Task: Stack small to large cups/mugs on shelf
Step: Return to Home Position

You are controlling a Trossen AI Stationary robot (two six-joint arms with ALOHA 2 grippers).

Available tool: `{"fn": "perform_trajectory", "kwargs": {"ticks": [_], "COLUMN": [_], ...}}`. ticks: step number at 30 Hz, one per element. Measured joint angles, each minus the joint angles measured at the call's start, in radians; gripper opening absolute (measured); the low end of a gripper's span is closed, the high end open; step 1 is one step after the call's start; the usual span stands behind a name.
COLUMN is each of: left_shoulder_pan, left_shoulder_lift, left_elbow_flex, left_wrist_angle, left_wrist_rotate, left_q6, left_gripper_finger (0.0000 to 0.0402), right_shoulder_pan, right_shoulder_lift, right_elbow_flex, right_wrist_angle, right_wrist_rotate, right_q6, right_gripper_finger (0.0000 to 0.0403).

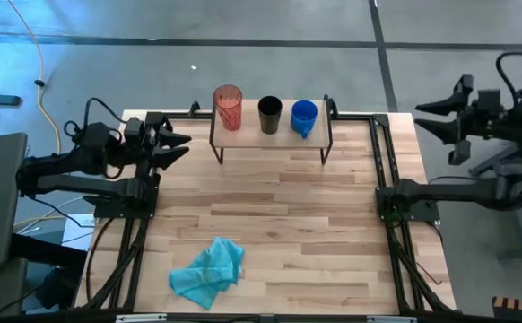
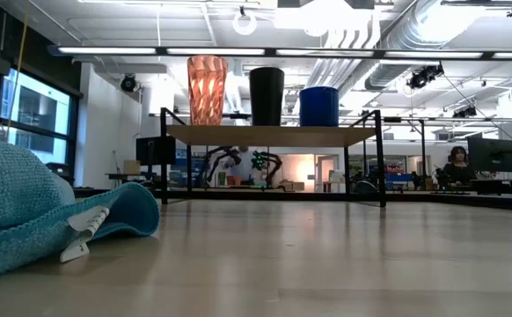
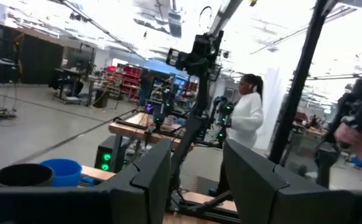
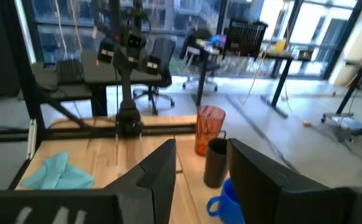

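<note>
Three vessels stand upright in a row on the shelf (image 1: 270, 136) at the table's far edge: the red ribbed tumbler (image 1: 228, 108) on the left, the black cup (image 1: 270, 114) in the middle, and the blue mug (image 1: 303, 117) on the right, its handle toward the near side. The low view shows the tumbler (image 2: 206, 90), black cup (image 2: 266, 96) and mug (image 2: 319, 106) resting by their bases on the shelf board (image 2: 269, 135). My left gripper (image 1: 187, 145) hovers open left of the shelf. My right gripper (image 1: 420, 117) is open, off the table's far right corner.
A crumpled teal cloth (image 1: 209, 272) lies near the table's near edge, left of centre, and fills the low view's left side (image 2: 45, 220). Black frame rails (image 1: 382, 170) run along the table's sides. A person in white (image 3: 246, 118) stands in the room beyond.
</note>
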Motion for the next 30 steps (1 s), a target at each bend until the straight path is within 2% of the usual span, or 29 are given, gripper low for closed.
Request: {"fn": "perform_trajectory", "kwargs": {"ticks": [5, 9, 15, 24, 30], "left_shoulder_pan": [-0.048, -0.068, -0.067, -0.067, -0.067], "left_shoulder_lift": [0.0, 0.009, 0.016, 0.021, 0.053], "left_elbow_flex": [0.0, 0.0, 0.0, 0.0, 0.0], "left_wrist_angle": [-0.003, -0.002, 0.008, 0.027, 0.055], "left_wrist_rotate": [-0.042, -0.069, -0.076, -0.076, -0.076], "left_q6": [-0.011, -0.029, -0.057, -0.079, -0.07], "left_gripper_finger": [0.0138, 0.0138, 0.0138, 0.0138, 0.0138], "right_shoulder_pan": [0.0, 0.0, 0.0, 0.031, 0.089], "right_shoulder_lift": [-0.176, -0.288, -0.373, -0.362, -0.353], "right_elbow_flex": [-0.309, -0.548, -0.834, -1.021, -1.06], "right_wrist_angle": [0.263, 0.53, 0.872, 1.186, 1.245], "right_wrist_rotate": [-0.017, -0.076, -0.162, -0.19, -0.168], "right_q6": [0.025, 0.09, 0.229, 0.338, 0.342], "right_gripper_finger": [0.0136, 0.0136, 0.0136, 0.0136, 0.0136]}}
